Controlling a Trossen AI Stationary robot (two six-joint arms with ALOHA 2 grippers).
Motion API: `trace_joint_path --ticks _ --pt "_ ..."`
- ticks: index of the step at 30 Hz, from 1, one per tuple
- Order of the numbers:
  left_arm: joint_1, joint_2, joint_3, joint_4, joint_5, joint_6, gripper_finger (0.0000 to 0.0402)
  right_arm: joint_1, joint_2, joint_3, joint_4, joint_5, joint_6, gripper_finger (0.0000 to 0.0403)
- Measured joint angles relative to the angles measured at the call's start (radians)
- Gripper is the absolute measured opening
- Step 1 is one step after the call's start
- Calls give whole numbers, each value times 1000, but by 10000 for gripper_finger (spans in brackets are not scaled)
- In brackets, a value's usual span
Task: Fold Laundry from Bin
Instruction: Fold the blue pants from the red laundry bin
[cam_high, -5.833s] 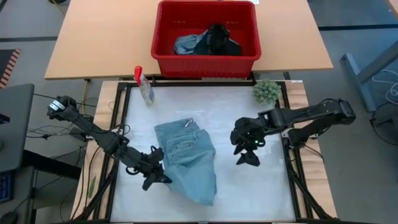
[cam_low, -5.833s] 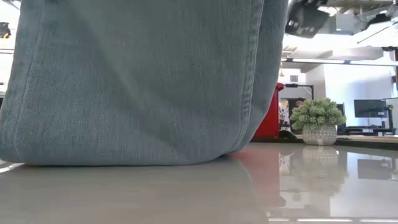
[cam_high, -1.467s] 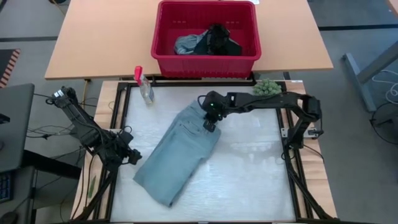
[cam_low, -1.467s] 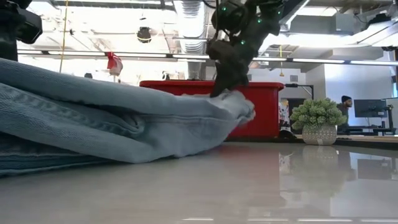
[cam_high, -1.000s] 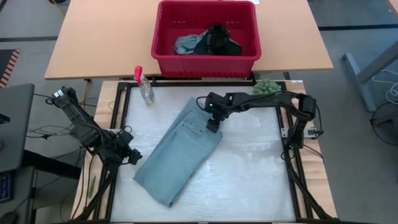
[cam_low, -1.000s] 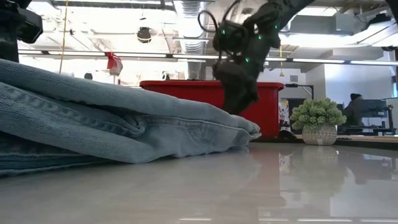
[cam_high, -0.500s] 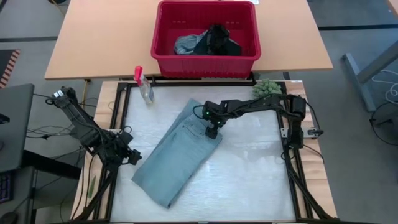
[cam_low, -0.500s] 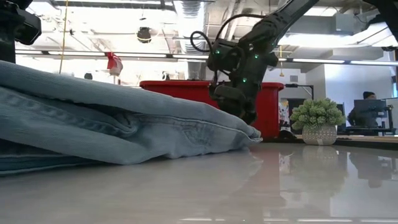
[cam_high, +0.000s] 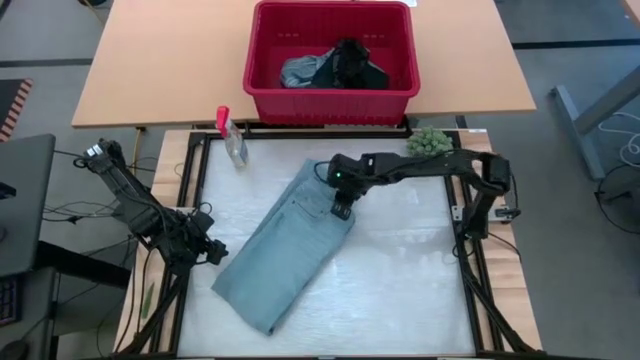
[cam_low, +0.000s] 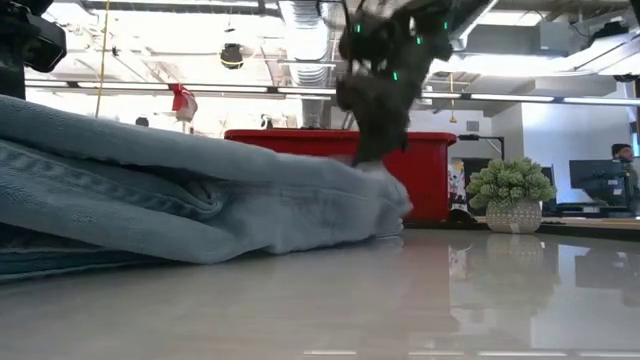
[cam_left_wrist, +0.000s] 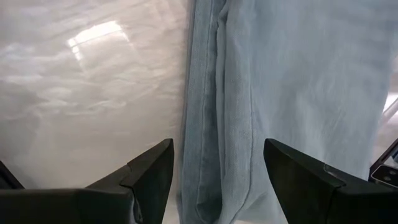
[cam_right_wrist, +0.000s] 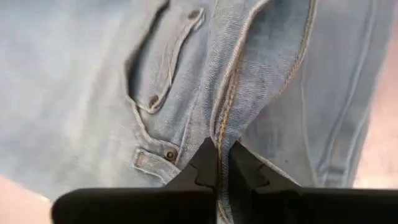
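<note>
Jeans (cam_right_wrist: 186, 93) pinched between right jaws

jeans (cam_high: 290, 245) on table (cam_high: 400, 280) | bin (cam_high: 331, 62) behind | bottle (cam_high: 233, 140) left | plant (cam_high: 428, 144) right

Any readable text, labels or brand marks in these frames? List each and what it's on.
None readable.
Jeans: rivets and stitching only, no tag or brand showing.
Bin: no markings visible.
Spray bottle: any label is too small to read.
Screens in the room behind the table, low view: too blurred to read.
</note>
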Motion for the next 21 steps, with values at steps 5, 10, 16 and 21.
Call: trace_joint_path --ticks 5,10,16,21 --pt "0 0 0 -1 -1 12 235 -8 -32 161 -88 -3 -6 51" --pt "0 0 0 -13 -5 16 235 -24 -32 346 -120 1 -47 36" --pt "0 0 0 -17 -40 11 235 -70 -24 432 -151 12 -79 39" --pt "0 0 0 1 -72 10 235 -107 -24 344 -170 44 -85 41"
